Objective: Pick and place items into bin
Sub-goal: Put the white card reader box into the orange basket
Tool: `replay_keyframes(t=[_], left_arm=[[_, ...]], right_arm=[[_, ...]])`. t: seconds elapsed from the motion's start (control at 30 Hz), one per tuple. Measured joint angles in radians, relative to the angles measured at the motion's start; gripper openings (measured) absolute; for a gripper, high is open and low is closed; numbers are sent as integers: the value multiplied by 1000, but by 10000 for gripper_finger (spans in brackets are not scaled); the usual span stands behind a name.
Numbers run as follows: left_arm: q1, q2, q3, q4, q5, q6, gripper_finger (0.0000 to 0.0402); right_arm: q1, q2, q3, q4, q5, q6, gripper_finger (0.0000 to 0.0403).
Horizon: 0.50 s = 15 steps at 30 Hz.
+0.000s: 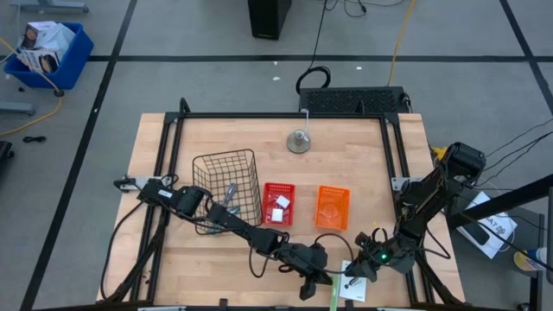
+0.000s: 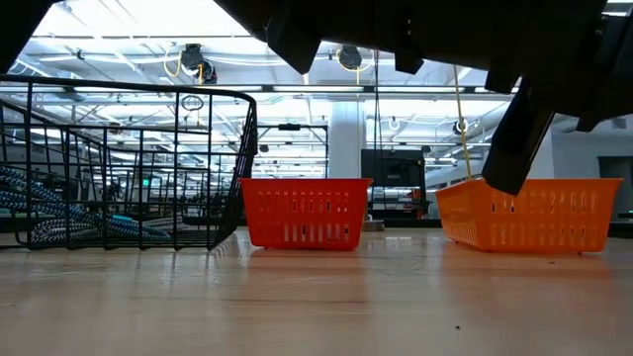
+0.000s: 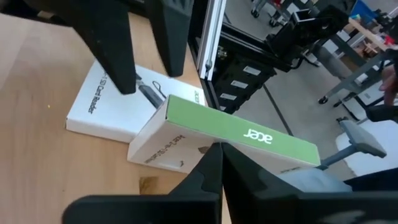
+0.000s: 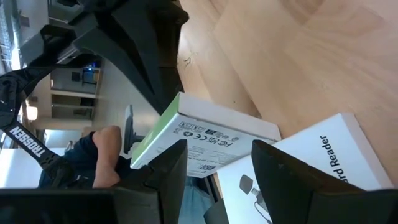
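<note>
At the table's near edge, a long green-topped box [image 1: 334, 295] marked "acer" [image 3: 249, 134] leans with one long edge on a flat white card-reader box [image 1: 355, 290] [image 3: 106, 106]. My left gripper [image 1: 323, 279] [image 3: 219, 147] is shut, its tips at the green box's long side. My right gripper [image 1: 352, 275] [image 4: 217, 149] is open above both boxes, one finger [image 4: 168, 180] over the green box's end and one [image 4: 292, 180] over the white box. Whether it touches them does not show. A red bin [image 1: 278, 205] holds small white things. Bundled braided cord [image 1: 229, 193] lies in the wire basket [image 1: 226, 185]. My left gripper has its shut fingertips against the green box's long side, about mid-length [image 3: 208, 140]. It comes in slanting from the table's left. The box sits tilted, its far long edge up on the white box and part of it over the table's near edge.
An orange bin [image 1: 333, 207] [image 2: 524, 213] stands right of the red bin [image 2: 305, 211]. The wire basket [image 2: 129, 168] is to their left. A bell-shaped metal thing [image 1: 299, 141] sits near the far edge. Beyond the near edge a person [image 4: 99, 155] sits close to the boxes.
</note>
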<state>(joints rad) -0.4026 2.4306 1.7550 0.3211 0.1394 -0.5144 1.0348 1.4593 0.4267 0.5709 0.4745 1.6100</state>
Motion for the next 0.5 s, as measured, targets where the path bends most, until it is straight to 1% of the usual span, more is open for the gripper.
replay_keyframes(t=[0.17,0.37,0.43,0.5], left_arm=[[0,0,0,34,1,-5,26],[0,1,0,31,2,-11,14],[0,1,0,31,2,-11,6],[0,1,0,29,2,-11,3]], right_arm=[[0,0,0,-3,0,-14,173],[0,0,0,49,0,-81,173],[0,0,0,94,0,-158,173],[0,0,0,144,-1,-305,173]])
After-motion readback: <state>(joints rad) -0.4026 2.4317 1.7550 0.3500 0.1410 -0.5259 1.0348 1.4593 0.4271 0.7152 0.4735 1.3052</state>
